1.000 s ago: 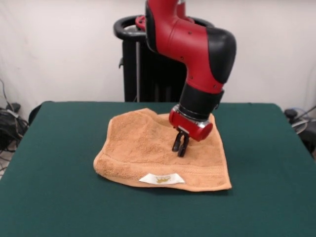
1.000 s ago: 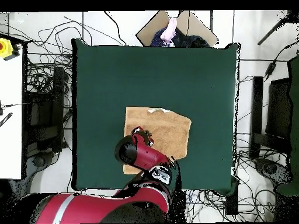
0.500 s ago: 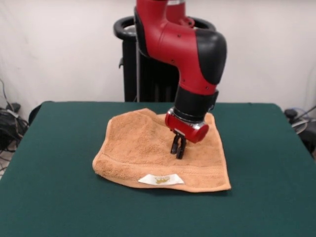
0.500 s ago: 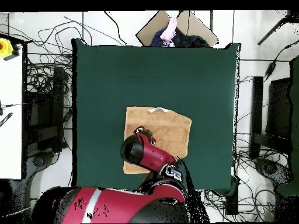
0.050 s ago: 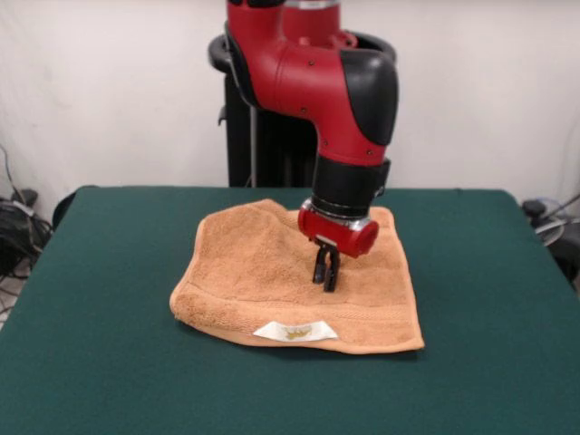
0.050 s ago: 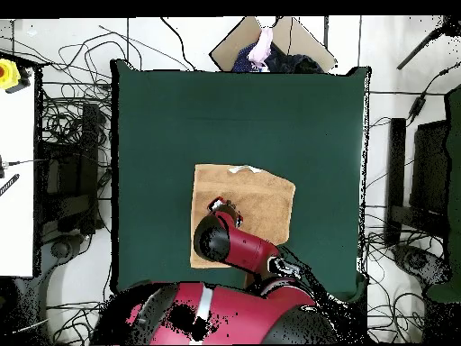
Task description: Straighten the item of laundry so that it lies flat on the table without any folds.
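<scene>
The orange-tan item of laundry (image 5: 263,263) lies near the middle of the green table (image 5: 109,299). Its front-left edge looks thick and rounded, as if doubled under, and a white label (image 5: 295,331) sits at its front edge. In the overhead view the item of laundry (image 6: 266,203) is a rough square partly covered by the arm. My gripper (image 5: 325,283) points straight down over the cloth's middle. Its black fingers are shut together, and the tips touch or nearly touch the terry surface. No cloth shows pinched between them.
Bare green felt surrounds the towel on all sides (image 6: 180,117). Off the table lie tangled cables (image 6: 63,144), a cardboard box with clothes (image 6: 270,45) past one edge, and a white side table with a yellow button box (image 6: 13,74).
The arm has swung a little to the left in the front view, while the shut gripper has stayed over the same spot on the towel. The towel's left edge stayed where it was.
</scene>
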